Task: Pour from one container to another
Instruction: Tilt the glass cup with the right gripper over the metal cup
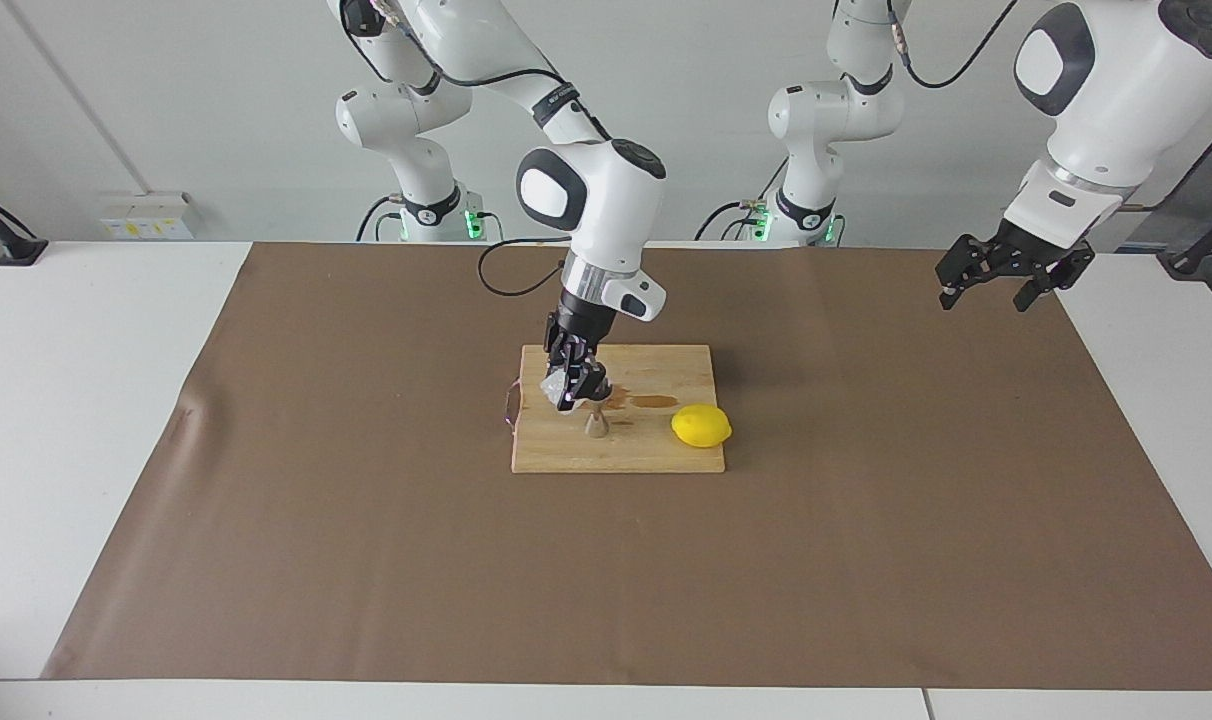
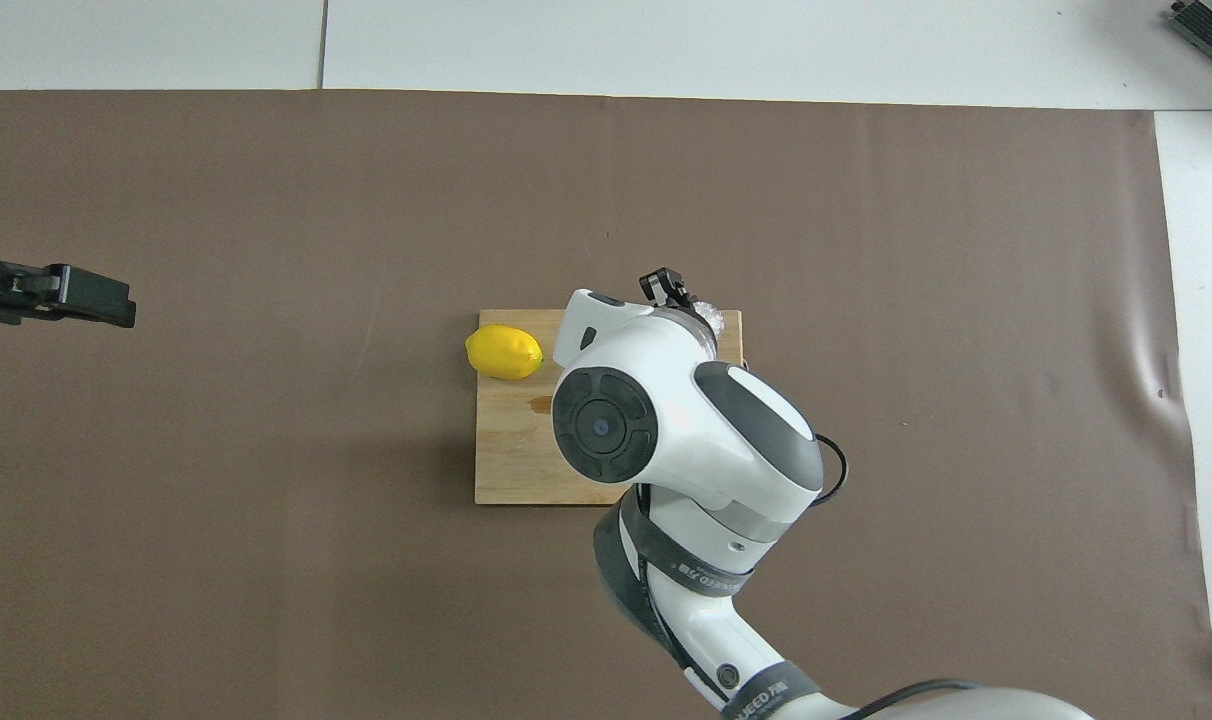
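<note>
Over the board [image 1: 656,450], the cup [image 1: 553,388] is held tilted in the clamped right gripper [image 1: 576,385] above the jigger [image 1: 595,421], which stands beside a lemon [image 1: 701,426], while the left gripper [image 1: 996,278], fingers spread, is kept waiting above the mat [image 1: 366,500].

Non-task items on table

A lemon [image 1: 701,426] [image 2: 504,352] is seen on a wooden cutting board [image 1: 656,455] [image 2: 511,460], laid on a brown mat [image 1: 366,520] [image 2: 266,550]; wet stain [image 1: 654,402] noted on board.

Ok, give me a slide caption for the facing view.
Right gripper tips the frosted cup over the steel jigger on the cutting board; the left gripper waits.
</note>
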Tool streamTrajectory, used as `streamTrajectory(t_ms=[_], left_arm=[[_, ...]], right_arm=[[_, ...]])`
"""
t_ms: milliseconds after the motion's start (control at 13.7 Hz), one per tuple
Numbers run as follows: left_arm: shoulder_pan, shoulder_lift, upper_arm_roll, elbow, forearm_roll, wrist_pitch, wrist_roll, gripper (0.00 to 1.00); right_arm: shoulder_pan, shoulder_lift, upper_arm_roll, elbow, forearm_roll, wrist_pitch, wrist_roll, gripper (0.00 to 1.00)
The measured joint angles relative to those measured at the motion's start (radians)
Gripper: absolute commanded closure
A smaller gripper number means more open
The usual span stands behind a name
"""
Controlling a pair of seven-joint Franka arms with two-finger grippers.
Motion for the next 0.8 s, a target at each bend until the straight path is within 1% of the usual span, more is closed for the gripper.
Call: streamTrajectory(t_ms=[584,802], left_arm=[[0.001,0.0,0.002,0.0,0.0,0.002,0.0,0.0],[0.0,0.0,0.001,0.0,0.0,0.004,0.0,0.0]], right_arm=[[0.028,0.0,0.0,-0.01,-0.104,-0.018,0.0,1.0],[0.054,0.0,0.0,-0.014,-0.147,-0.04,0.0,1.0]])
